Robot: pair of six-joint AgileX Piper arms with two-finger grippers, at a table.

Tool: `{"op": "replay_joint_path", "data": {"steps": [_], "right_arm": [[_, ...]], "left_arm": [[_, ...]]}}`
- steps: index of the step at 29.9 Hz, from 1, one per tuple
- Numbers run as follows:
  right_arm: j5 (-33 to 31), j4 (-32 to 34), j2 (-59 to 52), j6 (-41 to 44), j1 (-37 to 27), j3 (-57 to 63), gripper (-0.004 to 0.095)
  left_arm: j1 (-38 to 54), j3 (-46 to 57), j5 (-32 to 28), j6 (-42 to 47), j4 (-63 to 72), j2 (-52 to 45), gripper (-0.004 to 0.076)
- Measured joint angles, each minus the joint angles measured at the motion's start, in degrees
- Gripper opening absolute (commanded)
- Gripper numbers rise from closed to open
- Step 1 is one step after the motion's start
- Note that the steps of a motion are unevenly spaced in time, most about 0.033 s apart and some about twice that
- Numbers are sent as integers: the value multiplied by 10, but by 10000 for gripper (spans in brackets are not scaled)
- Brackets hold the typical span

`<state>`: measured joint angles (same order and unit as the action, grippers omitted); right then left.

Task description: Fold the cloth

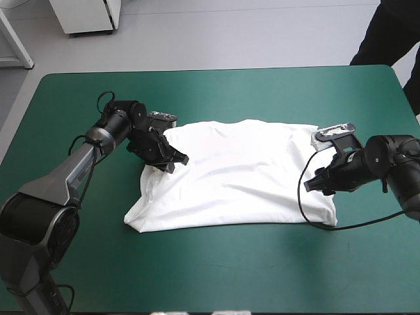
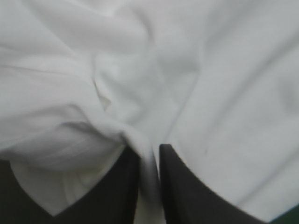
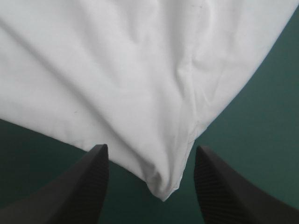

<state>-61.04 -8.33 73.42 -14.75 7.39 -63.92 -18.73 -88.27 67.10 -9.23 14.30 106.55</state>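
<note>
At a fold of T-shirt (image 1: 243,177), left gripper (image 2: 149,148) is opening; right gripper (image 3: 150,150) hovers above a corner, jaws apart (teal-green cover (image 3: 261,140) beneath).

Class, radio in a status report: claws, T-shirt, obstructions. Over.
Left claw opening at the T-shirt, fabric bunched. Right claw open, T-shirt corner below its fingers. T-shirt mostly flat on teal-green cover. No obstruction seen.

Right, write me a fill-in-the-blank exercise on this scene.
1. The left end effector is ___ at the T-shirt.
2. The right end effector stands ___.
3. A corner of the T-shirt lies ___ the right end effector's fingers.
4. The table cover is ___ in colour.
Missing words: opening; open; below; teal-green.
</note>
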Motion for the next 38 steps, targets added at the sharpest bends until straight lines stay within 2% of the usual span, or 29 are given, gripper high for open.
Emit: {"op": "replay_joint_path", "data": {"steps": [2,4,14,21,28,38], "right_arm": [[0,8,0,6,0,-7,513],[0,20,0,16,0,-20,515],[-17,100,46,82,0,-96,515],[-7,153,175,109,-1,-167,514],[0,132,297,120,-43,-250,513],[32,103,380,115,-70,-293,513]], "left_arm": [[0,-22,18,-4,10,-7,383],[0,-37,25,-9,20,-15,417],[0,-50,36,-17,53,-106,417],[0,-77,41,-19,53,-172,417],[0,-80,46,-19,52,-193,417],[0,-80,48,-19,44,-194,417]]}}
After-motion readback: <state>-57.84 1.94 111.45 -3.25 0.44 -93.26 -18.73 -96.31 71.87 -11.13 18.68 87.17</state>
